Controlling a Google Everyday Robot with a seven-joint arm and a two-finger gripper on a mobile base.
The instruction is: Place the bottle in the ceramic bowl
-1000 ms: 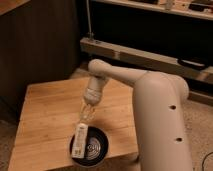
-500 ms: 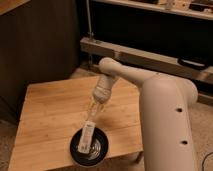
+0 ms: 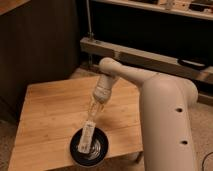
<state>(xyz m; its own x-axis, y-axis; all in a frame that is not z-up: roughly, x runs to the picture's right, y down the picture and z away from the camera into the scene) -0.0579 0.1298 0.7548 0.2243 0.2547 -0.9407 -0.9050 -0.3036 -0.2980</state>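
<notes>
As bottle (image 3: 86,137) lies in bowl (image 3: 75,151), tool (image 3: 93,113) above

end effector (image 3: 93,114) fingers blurred above bottle (image 3: 87,136), table (image 3: 45,115) front corner cut off

The white arm (image 3: 150,90) is reaching down from the right over the wooden counter (image 3: 45,115), its gripper (image 3: 94,111) hanging above the bowl. The bottle (image 3: 87,136) is lying tilted in the ceramic bowl (image 3: 89,148), its lower end resting inside and its upper end leaning up toward the gripper, right at its tip. Whether the two are touching is not clear. The bowl is sitting near the counter's front edge, a dark cabinet (image 3: 40,45) standing behind.
</notes>
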